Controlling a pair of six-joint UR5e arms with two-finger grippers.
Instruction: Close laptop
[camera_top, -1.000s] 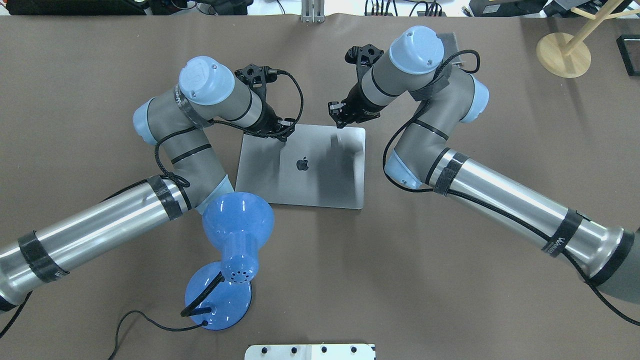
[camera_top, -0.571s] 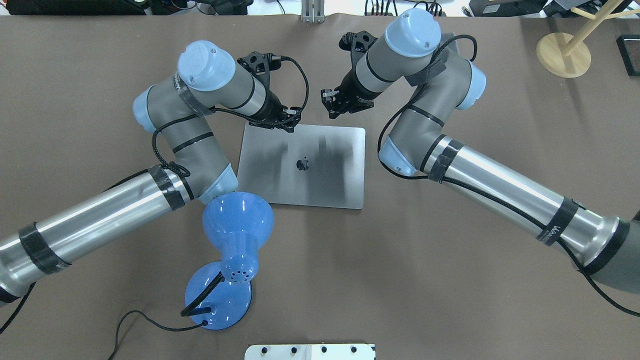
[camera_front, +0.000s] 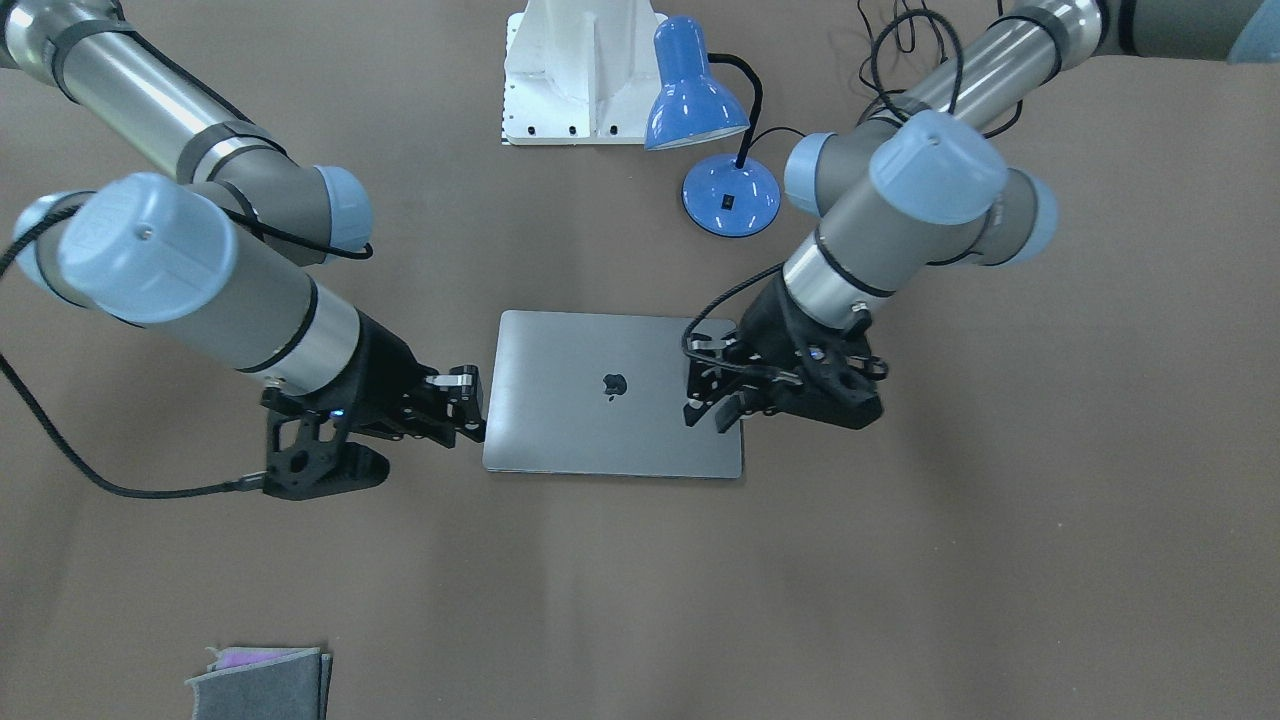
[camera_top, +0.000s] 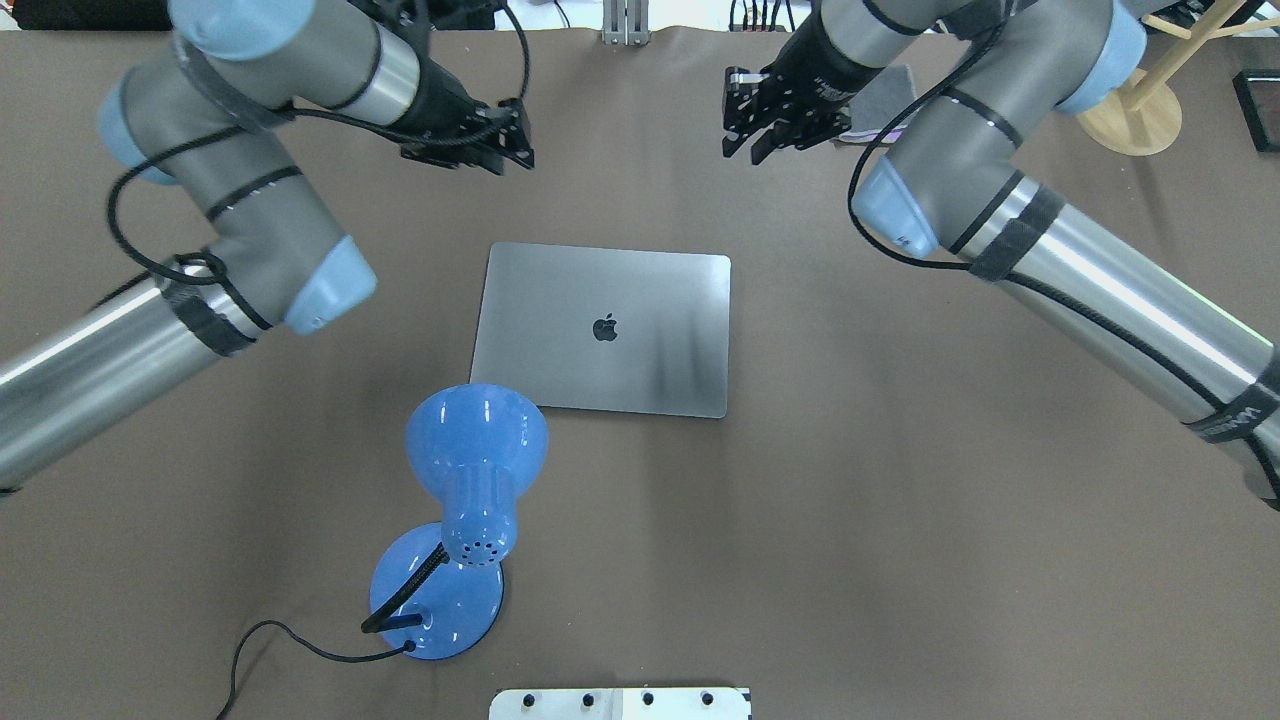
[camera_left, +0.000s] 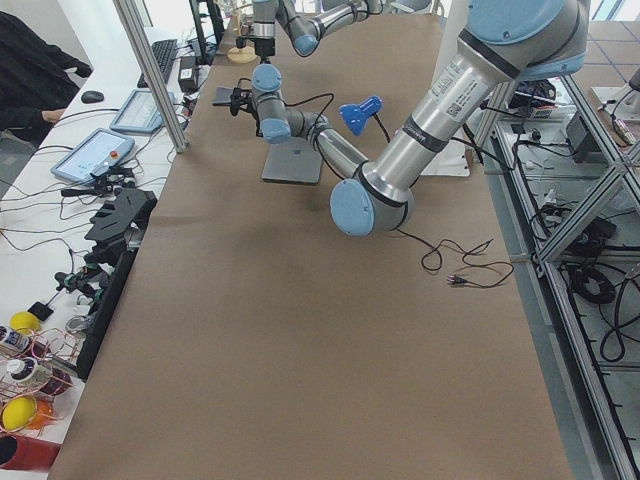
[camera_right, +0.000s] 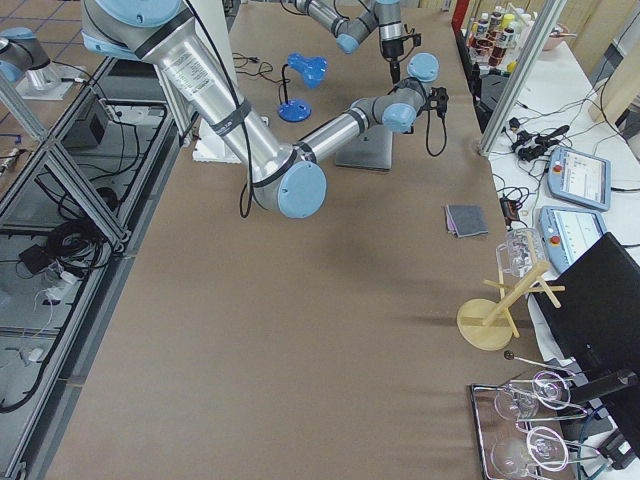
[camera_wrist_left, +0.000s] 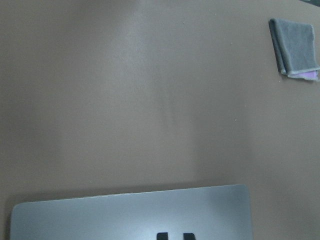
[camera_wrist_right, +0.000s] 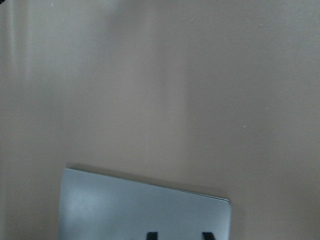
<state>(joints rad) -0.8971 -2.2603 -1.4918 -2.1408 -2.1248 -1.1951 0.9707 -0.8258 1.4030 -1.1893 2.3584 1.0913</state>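
Lying flat in the middle of the brown tabletop (camera_top: 900, 520) is the grey laptop (camera_top: 650, 350). Its lid is all the way down, and the dark apple logo faces up. Seen from above, the left gripper (camera_top: 515, 135) hangs in the air at about 11 o'clock from the laptop, well apart from it. Its two fingers are a little bit apart, with a small gap between them, and they hold nothing. The right gripper (camera_top: 745, 150) hangs at about 1 o'clock from the laptop, up in the air too. Its fingers are a little apart too and hold nothing. Both wrist cameras look down on one edge of the lid and on bare tabletop. A shiny blue lamp (camera_top: 470, 450) stands at about 7 o'clock from the laptop, with its shade near that corner. A small folded grey cloth (camera_front: 262, 682) lies well away, at about 1 o'clock.
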